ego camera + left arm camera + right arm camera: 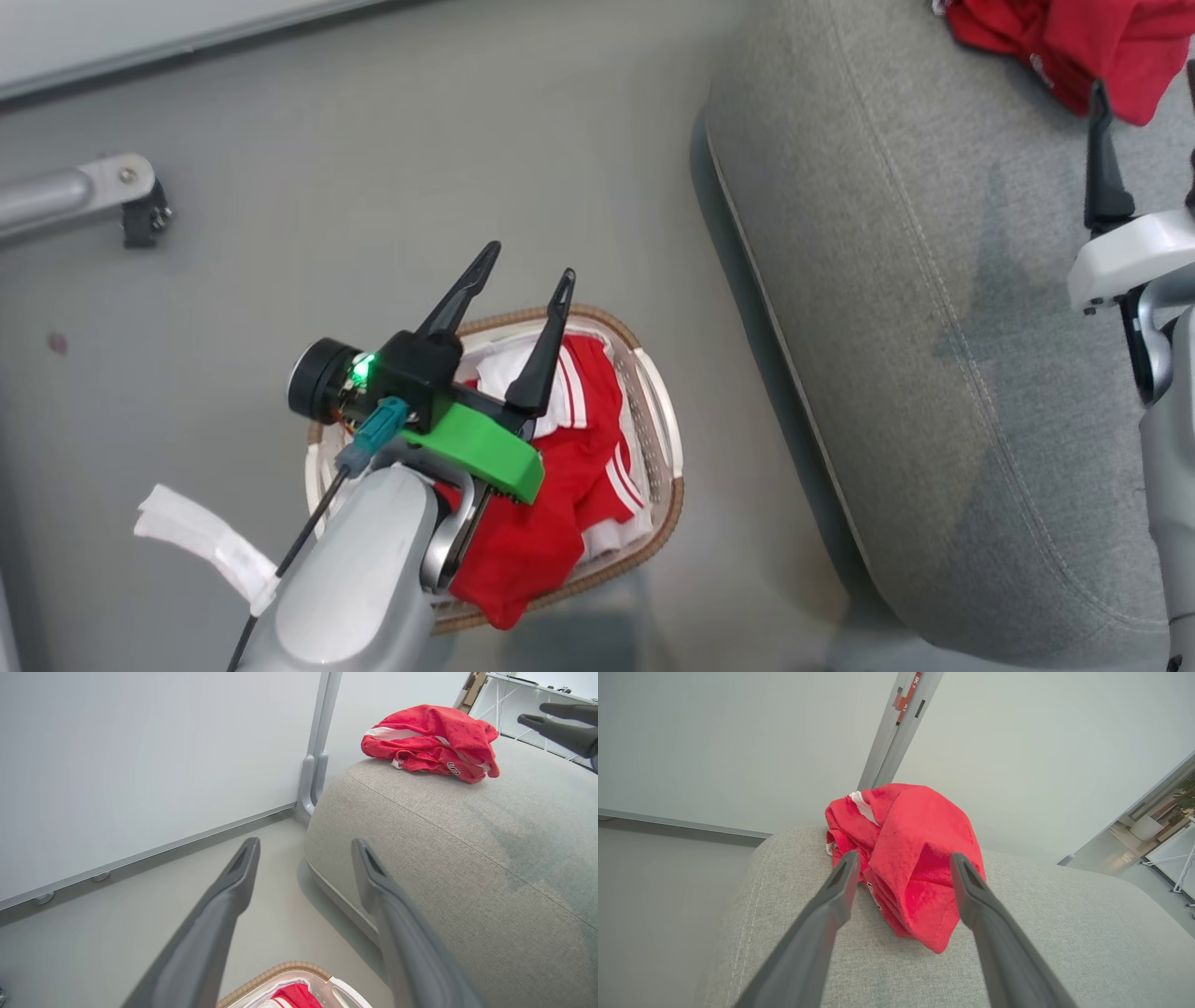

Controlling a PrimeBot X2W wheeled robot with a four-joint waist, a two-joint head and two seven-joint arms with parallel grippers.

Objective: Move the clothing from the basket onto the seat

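The basket (665,467), a white lattice oval with a brown rim, stands on the floor left of the seat (934,327). Red clothing with white stripes (569,467) fills it. My left gripper (528,261) hovers above the basket, open and holding nothing; its wrist view shows the fingers (306,843) wide apart over the basket rim (280,970). One crumpled red garment (1074,37) lies on the grey seat (467,858). My right gripper (1145,89) is just in front of it, open. The red garment (920,830) rests on the cushion (1064,933) beyond the spread right gripper (904,855).
A white wall panel with a grey baseboard and an upright metal post (322,728) runs behind the seat. A metal leg with a dark caster (131,201) reaches in from the left over the grey floor. A white tag (205,546) hangs by my left forearm.
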